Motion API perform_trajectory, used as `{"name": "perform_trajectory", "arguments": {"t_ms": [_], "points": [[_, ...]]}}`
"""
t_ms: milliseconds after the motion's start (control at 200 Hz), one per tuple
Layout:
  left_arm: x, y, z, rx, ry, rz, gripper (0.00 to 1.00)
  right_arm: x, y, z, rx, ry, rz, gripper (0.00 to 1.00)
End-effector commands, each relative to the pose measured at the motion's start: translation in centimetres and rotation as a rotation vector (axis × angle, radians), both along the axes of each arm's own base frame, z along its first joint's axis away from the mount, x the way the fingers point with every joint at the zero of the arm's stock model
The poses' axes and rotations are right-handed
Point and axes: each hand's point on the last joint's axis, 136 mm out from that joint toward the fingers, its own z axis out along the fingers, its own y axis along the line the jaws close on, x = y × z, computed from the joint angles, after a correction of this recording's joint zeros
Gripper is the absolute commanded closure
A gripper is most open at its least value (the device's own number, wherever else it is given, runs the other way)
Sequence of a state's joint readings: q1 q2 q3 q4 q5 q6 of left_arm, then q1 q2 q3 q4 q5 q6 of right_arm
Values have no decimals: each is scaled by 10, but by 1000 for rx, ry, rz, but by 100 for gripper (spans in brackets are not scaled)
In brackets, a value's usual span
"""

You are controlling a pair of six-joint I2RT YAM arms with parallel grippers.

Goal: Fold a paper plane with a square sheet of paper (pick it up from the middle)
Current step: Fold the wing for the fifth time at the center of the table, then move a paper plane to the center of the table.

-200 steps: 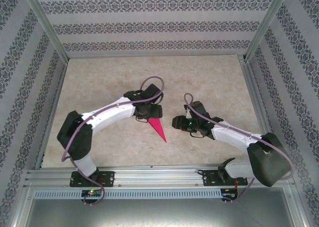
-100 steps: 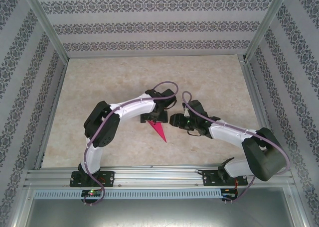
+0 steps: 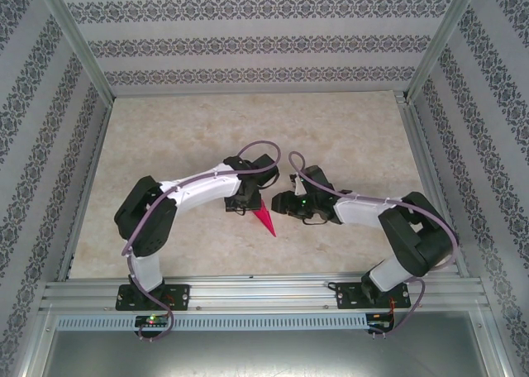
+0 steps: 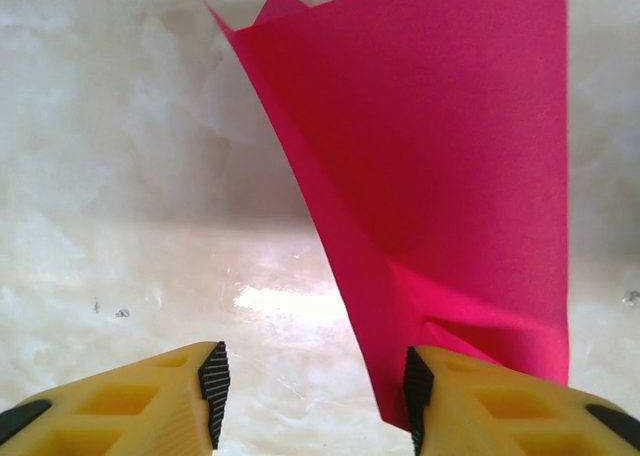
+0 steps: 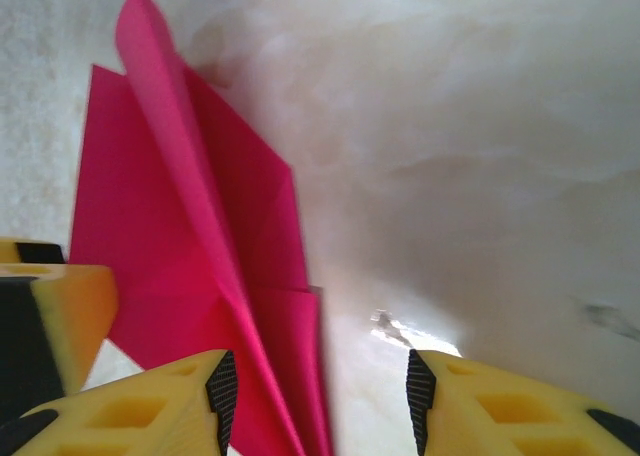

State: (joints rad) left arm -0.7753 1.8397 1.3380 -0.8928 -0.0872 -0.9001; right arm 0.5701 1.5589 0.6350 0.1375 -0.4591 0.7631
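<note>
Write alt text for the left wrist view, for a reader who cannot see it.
The folded magenta-pink paper plane, layered and creased, stretches away across the pale marbled table, its near corner at one yellow finger. The left gripper stands open at the bottom edge, with bare table between its black ribbed pads.

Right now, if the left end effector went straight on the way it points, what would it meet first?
Most likely the paper plane: it rises just ahead of the left end effector, partly in its path. Behind it is the table. Depth is unclear.
</note>
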Motion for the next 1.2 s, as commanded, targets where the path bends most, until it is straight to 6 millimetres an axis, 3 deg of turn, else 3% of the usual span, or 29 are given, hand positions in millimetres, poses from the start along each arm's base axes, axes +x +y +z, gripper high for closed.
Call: {"name": "perform_trajectory", "arguments": {"t_ms": [0, 145, 455, 694, 1199], "points": [[5, 6, 3, -23, -46, 37, 52, 2, 25, 15, 63, -30, 78, 49], [4, 11, 3, -18, -60, 37, 59, 2, 36, 8, 64, -1, 111, 48], [3, 12, 0, -23, -60, 30, 62, -1, 40, -7, 42, 32, 128, 46], [3, 11, -1, -30, -60, 31, 63, -10, 52, 1, 95, 38, 186, 48], [3, 13, -1, -26, -65, 32, 64, -16, 55, 13, 83, -16, 206, 51]]}}
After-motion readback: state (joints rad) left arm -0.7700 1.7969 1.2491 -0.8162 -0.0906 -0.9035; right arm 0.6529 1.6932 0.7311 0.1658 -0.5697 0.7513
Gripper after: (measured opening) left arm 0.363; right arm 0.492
